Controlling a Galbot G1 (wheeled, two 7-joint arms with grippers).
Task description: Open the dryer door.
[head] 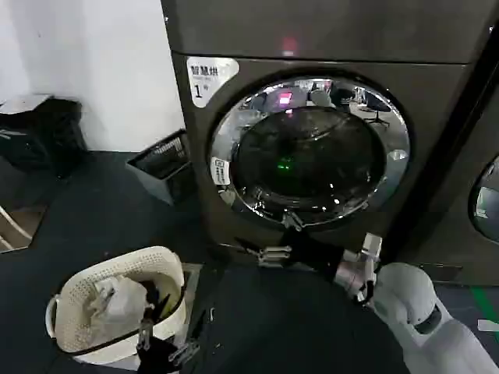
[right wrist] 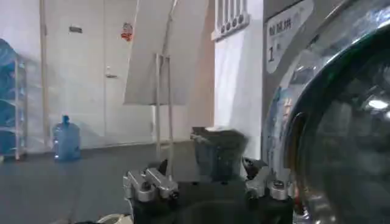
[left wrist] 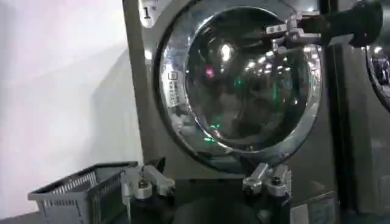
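The dryer (head: 437, 117) is a dark grey-brown machine with a white "1" label (head: 209, 78). Its dryer door (head: 226, 132) is a wide chrome ring around dark glass and lies against the machine's front. My right gripper (head: 279, 238) is open at the ring's lower edge, in front of it, with nothing between the fingers. In the right wrist view, the right gripper (right wrist: 207, 182) has the dryer door (right wrist: 341, 122) close beside it. My left gripper (head: 164, 344) hangs low beside the basket, open and empty. The left wrist view looks past the left gripper (left wrist: 207, 182) to the dryer door (left wrist: 177, 73) and the right gripper (left wrist: 281, 33).
A white laundry basket (head: 168, 261) holding clothes stands on the dark floor at lower left. A grey slatted bin (head: 160, 167) sits against the wall left of the dryer. A second dark machine (head: 483, 156) stands to the right. Across the room is a water bottle (right wrist: 65, 139).
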